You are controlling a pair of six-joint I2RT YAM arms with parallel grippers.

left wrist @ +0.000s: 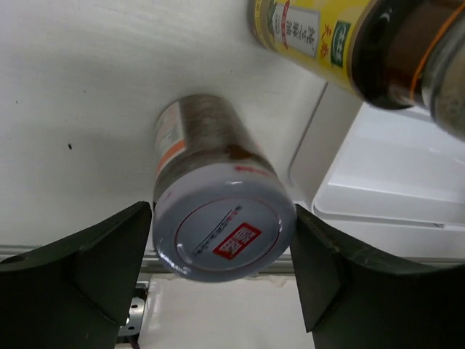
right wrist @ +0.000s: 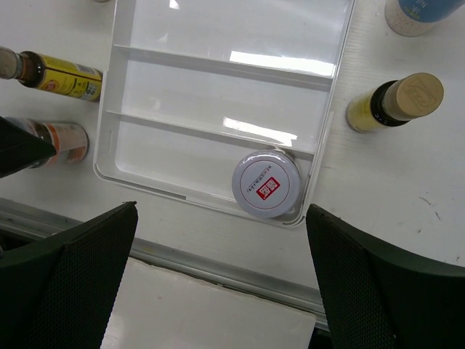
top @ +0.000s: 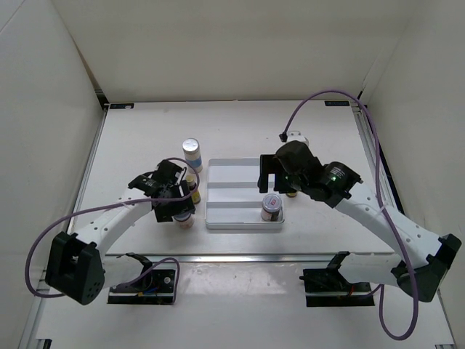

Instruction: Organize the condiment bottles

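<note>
A short red-labelled jar [left wrist: 221, 233] with a silver lid stands on the table left of the white tray [top: 232, 193]. My left gripper [top: 179, 211] is down around it, with both fingers [left wrist: 109, 254] against the sides of the lid. A second red-labelled jar [right wrist: 266, 184] stands in the right end of the tray's nearest compartment. My right gripper [right wrist: 221, 240] hovers open above that corner, holding nothing. One yellow bottle [left wrist: 312, 33] stands just behind the left jar, and another yellow bottle [right wrist: 396, 102] is right of the tray. A white blue-labelled jar [top: 192, 153] stands at the back left.
A second blue-labelled jar [right wrist: 421, 11] stands beyond the tray's right side, partly behind my right arm. The tray's two far compartments [right wrist: 218, 94] hold nothing. A metal rail [right wrist: 218, 265] runs along the table's near edge. White walls enclose the table.
</note>
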